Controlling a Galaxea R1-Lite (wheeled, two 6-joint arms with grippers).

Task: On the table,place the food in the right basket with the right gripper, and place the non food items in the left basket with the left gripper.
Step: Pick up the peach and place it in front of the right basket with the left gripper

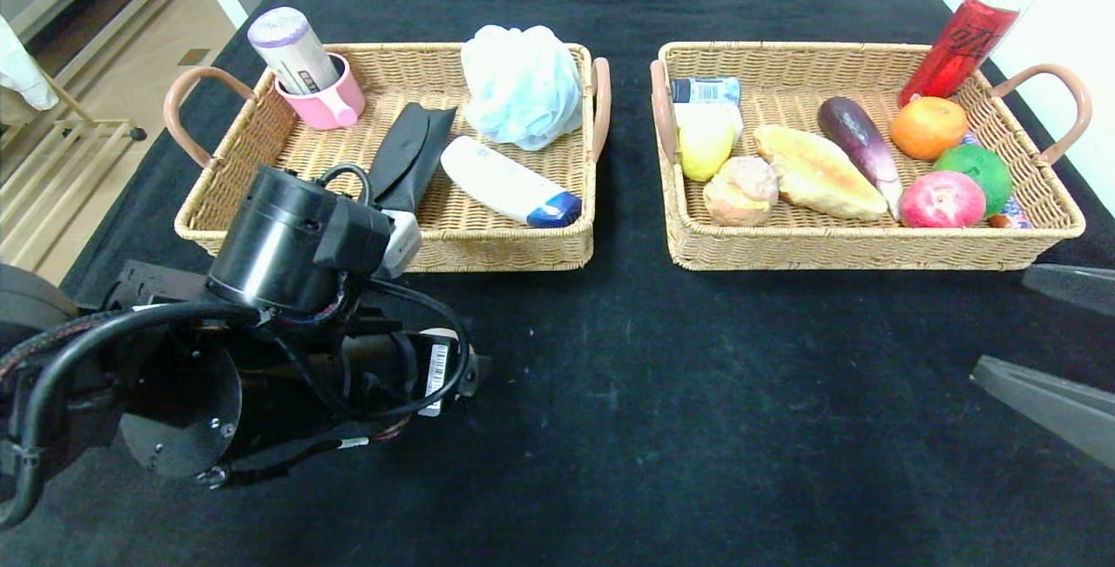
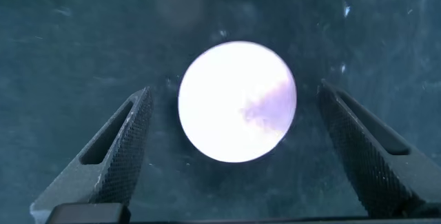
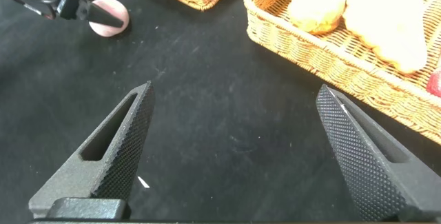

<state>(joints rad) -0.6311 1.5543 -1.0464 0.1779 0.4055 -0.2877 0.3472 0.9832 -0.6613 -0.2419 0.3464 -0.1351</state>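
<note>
In the head view, the left hand (image 1: 453,375) is seen low over the black-clothed table (image 1: 697,393), just in front of the left woven wicker basket (image 1: 488,245); the right hand (image 1: 1058,336) is seen only as two dark fingers at the edge, in front of the right woven wicker basket (image 1: 871,249), which is filled with food. In the left wrist view, the left hand (image 2: 234,155) is shown open, and a round pale pink disc-shaped object (image 2: 238,101) lies on the table between its spread fingers, untouched. In the right wrist view, the right hand (image 3: 234,155) is shown open and empty over bare table, the round pale pink disc-shaped object (image 3: 108,16) lying well apart beside the left hand (image 3: 65,3).
</note>
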